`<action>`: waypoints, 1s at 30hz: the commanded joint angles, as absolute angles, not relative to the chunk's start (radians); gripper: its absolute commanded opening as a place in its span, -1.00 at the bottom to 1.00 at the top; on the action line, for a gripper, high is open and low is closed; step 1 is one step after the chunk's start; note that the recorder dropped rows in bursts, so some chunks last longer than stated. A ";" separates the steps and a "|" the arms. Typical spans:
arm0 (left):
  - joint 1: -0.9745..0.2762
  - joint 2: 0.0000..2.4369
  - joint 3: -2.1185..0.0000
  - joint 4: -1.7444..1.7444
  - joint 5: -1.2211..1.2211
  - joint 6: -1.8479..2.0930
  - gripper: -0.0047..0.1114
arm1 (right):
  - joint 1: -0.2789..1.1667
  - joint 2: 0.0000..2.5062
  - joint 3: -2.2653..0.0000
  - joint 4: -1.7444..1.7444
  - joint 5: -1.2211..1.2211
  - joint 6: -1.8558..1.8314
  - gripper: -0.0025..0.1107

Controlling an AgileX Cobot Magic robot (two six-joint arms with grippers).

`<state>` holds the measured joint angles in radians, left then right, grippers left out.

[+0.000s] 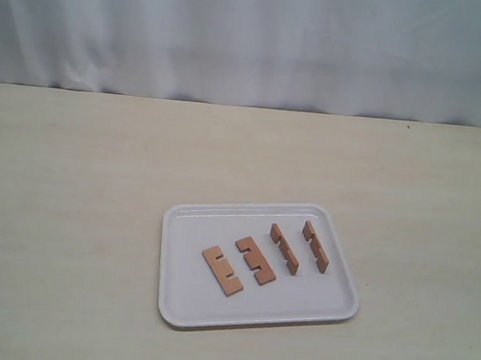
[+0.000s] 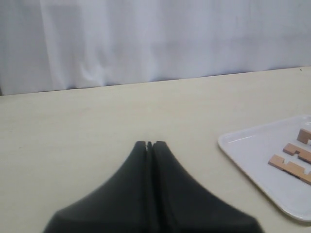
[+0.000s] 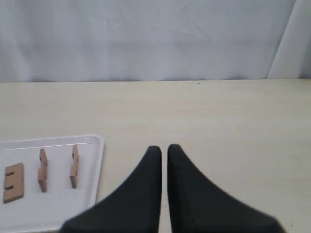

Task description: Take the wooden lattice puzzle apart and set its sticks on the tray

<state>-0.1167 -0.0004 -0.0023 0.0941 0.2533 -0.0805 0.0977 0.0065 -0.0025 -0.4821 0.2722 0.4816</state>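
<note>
**Sticks (image 1: 255, 260) all on the tray (image 1: 188, 298), both arms clear**

Four separate reddish-brown bars, and every one lies inside the white tray, lower centre of the exterior frame, a touch right of the middle. They sit in a loose row, side by side with gaps between them, none interlocked. The two on the left lie flat with their notches showing, and the two on the right look to be up on edge.

No assembled lattice anywhere on the desk (image 1: 69, 215), so by my reading the taking apart is done and the placing is done too. Nothing looks left to do.

Moving outward, there's bare pale desk all round the tray and a white curtain (image 1: 253, 38) across the top of the frame. Neither arm shows in the exterior view.

Left end effector (image 2: 149, 144), in its own wrist view: fingers pressed together, nothing between them, over bare desk with the tray's corner off to one side. Right end effector (image 3: 164, 150): fingertips drawn together with only a sliver of a gap, empty as well, beside the tray's edge rather than over it.
</note>
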 commanded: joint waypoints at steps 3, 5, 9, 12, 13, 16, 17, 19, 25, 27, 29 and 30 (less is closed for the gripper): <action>-0.118 0.000 0.000 0.093 0.247 -0.084 -0.92 | 0.038 0.000 0.000 -0.478 0.263 0.490 -0.88; -0.118 0.000 0.000 0.093 0.249 -0.084 -0.92 | 0.038 0.000 0.000 -0.478 0.263 0.495 -0.88; -0.118 0.000 0.000 0.093 0.249 -0.084 -0.92 | 0.038 0.000 0.000 -0.475 0.260 0.540 -0.88; -0.118 0.000 0.000 0.093 0.249 -0.084 -0.92 | 0.038 0.000 0.000 -0.413 0.265 0.471 -0.88; -0.118 0.000 0.000 0.093 0.249 -0.084 -0.92 | 0.038 0.000 0.000 -0.355 0.270 0.414 -0.88; -0.118 0.000 0.000 0.093 0.249 -0.084 -0.92 | 0.038 0.000 0.000 -0.114 0.269 0.098 -0.88; -0.118 0.000 0.000 0.093 0.249 -0.084 -0.92 | 0.038 0.000 0.000 -0.032 0.266 0.000 -0.88; -0.118 0.000 0.000 0.093 0.249 -0.084 -0.92 | 0.038 0.000 0.000 0.050 0.254 -0.070 -0.88; -0.118 0.000 0.000 0.093 0.249 -0.084 -0.92 | 0.038 0.000 0.000 0.035 0.252 -0.051 -0.88; -0.118 0.000 0.000 0.093 0.249 -0.084 -0.92 | 0.038 0.000 0.000 0.028 0.261 -0.051 -0.88; -0.118 0.000 0.000 0.093 0.249 -0.084 -0.92 | 0.038 0.000 0.000 0.012 0.287 -0.051 -0.88; -0.118 0.000 0.000 0.093 0.249 -0.084 -0.92 | 0.038 0.000 0.000 0.011 0.306 -0.049 -0.88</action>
<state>-0.1167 -0.0004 -0.0023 0.0941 0.2533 -0.0805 0.0445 0.0065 -0.0025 0.0225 0.2743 -0.0412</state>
